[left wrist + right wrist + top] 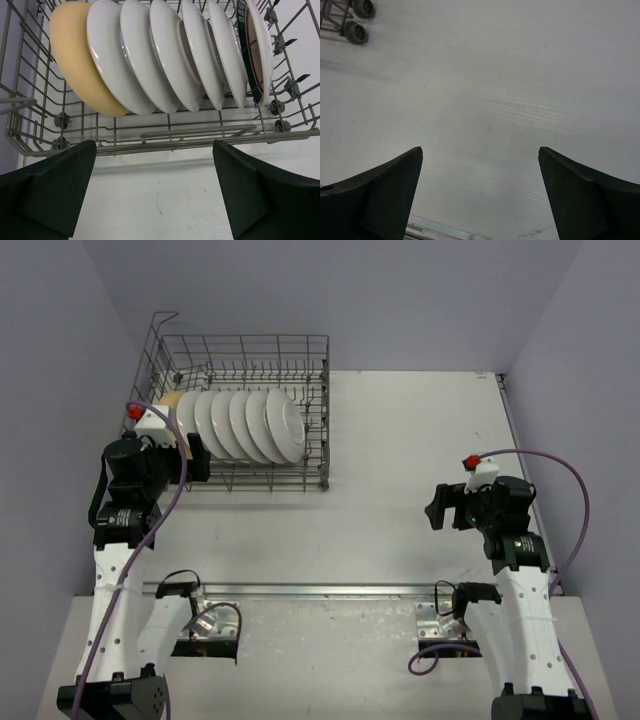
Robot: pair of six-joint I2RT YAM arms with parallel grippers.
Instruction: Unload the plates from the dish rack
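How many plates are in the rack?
7, all standing in one row in the dish rack: a tan plate at one end, five white plates in the middle, a teal-rimmed plate at the other end. None looks hidden, but I can't be sure.

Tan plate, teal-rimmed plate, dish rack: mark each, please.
tan plate (75,55), left wrist view, middle of its back.
teal-rimmed plate (248,60), left wrist view, patterned face.
dish rack (200,134), left wrist view, front rail.

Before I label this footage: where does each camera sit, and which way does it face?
Top external: above, behind the bases, looking down on table, dish rack, both arms.
Left wrist: on left gripper, faces the plates; open fingers show.
Right wrist: on right gripper, faces table; open fingers show.
Shared: all three catch the dish rack.
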